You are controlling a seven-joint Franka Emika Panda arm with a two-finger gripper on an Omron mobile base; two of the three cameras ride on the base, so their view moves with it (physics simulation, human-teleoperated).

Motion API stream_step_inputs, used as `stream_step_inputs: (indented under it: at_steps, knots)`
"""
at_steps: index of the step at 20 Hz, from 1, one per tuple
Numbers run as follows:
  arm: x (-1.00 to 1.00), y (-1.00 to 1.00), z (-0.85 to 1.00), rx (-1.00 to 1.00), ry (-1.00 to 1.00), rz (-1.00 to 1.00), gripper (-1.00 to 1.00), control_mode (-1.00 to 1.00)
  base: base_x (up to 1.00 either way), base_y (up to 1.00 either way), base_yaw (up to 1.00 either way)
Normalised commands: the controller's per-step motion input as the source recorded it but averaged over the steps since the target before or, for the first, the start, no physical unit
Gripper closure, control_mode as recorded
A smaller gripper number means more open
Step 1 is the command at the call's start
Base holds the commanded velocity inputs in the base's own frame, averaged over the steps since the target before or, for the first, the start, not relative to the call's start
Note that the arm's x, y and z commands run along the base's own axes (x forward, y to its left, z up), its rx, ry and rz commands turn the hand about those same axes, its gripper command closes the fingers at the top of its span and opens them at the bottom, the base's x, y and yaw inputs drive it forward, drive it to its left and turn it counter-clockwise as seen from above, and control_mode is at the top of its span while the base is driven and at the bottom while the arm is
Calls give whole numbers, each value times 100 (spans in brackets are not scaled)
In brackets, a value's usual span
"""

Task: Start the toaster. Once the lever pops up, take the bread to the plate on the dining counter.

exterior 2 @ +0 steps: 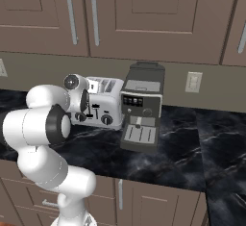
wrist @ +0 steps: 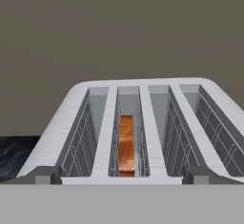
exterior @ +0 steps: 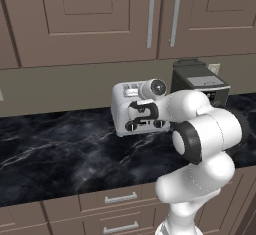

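Observation:
The silver-white toaster (exterior: 122,110) stands on the black marble kitchen counter by the back wall, also visible from the other side as the toaster (exterior 2: 106,106). My hand is at its front face, above the two black knobs, and hides part of it. In the hand view I look along the toaster's top (wrist: 143,118) with its several slots. The bread (wrist: 126,144) sits low in the second slot from the left, its orange-brown crust showing. My gripper (wrist: 121,175) is open, fingertips (wrist: 45,175) wide apart with nothing between them. The plate and the dining counter are out of view.
A taller black coffee machine (exterior 2: 141,107) stands right beside the toaster, seen too as the coffee machine (exterior: 200,81). Brown wall cabinets (exterior: 100,14) hang above. Brown drawers (exterior: 120,199) run under the counter's front edge.

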Motion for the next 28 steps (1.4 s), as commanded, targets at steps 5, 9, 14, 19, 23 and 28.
stream_step_inputs:
  at_steps: [5,9,14,19,23,28]
  knots:
    - [0,0,0,0,0,0,-100,-100,0,0,0]
    - [0,0,0,0,0,0,-100,-100,0,0,0]
    - [0,0,0,0,0,0,-100,-100,0,0,0]
    - [0,0,0,0,0,0,-100,-100,0,0,0]
    - [0,0,0,0,0,0,-100,-100,0,0,0]
    - [0,0,0,0,0,0,-100,-100,0,0,0]
